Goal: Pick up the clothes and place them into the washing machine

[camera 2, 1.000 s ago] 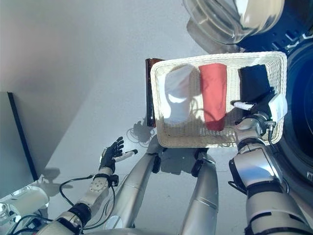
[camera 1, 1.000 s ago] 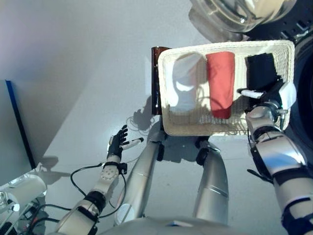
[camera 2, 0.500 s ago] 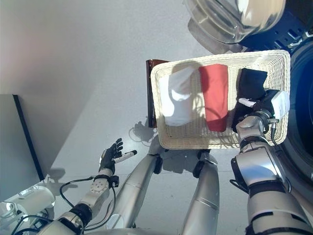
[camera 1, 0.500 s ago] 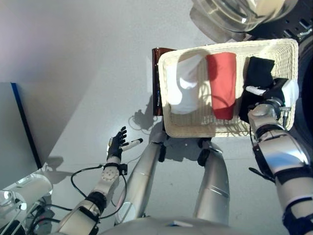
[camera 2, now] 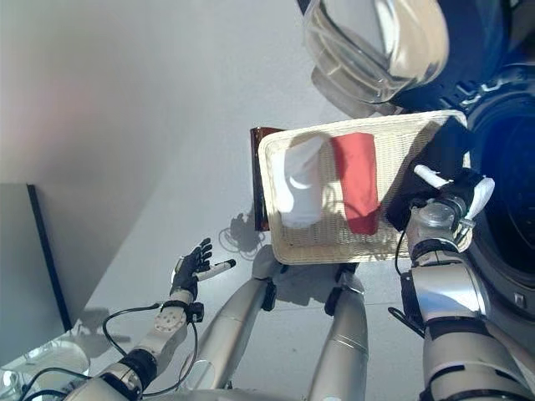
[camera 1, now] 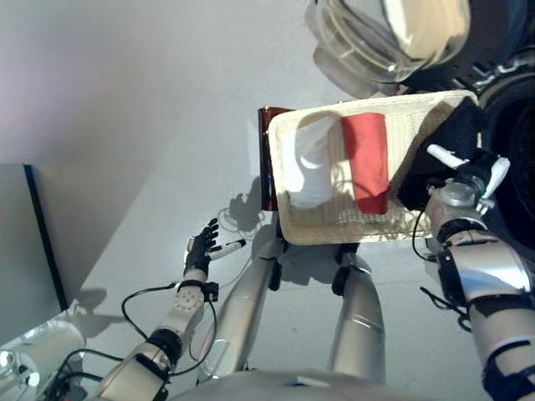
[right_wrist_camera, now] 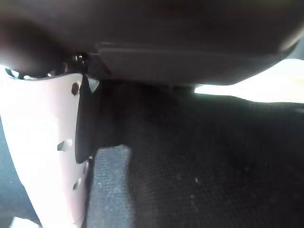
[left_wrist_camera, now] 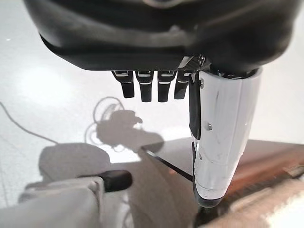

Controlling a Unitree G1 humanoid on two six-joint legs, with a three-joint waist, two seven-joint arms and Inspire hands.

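Black garment (camera 1: 447, 154): gripped by right robot hand (camera 1: 468, 171), lifted at wicker basket (camera 1: 318, 225) rim.
White garment (camera 1: 305, 163), red garment (camera 1: 365, 159): in basket.
Left robot hand (camera 1: 201, 246): open, idle, over floor.
Washing machine (camera 2: 501, 192): door open.

Right hand (camera 1: 468, 171) fingers buried in black garment (camera 1: 439, 159); grip unclear.

Left robot hand (camera 1: 201, 248) relaxed, right robot hand (camera 1: 470, 174) clenched

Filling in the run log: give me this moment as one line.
right hand: shut on black garment, lifted at basket edge | left hand: open, idle | white garment, red garment: in basket
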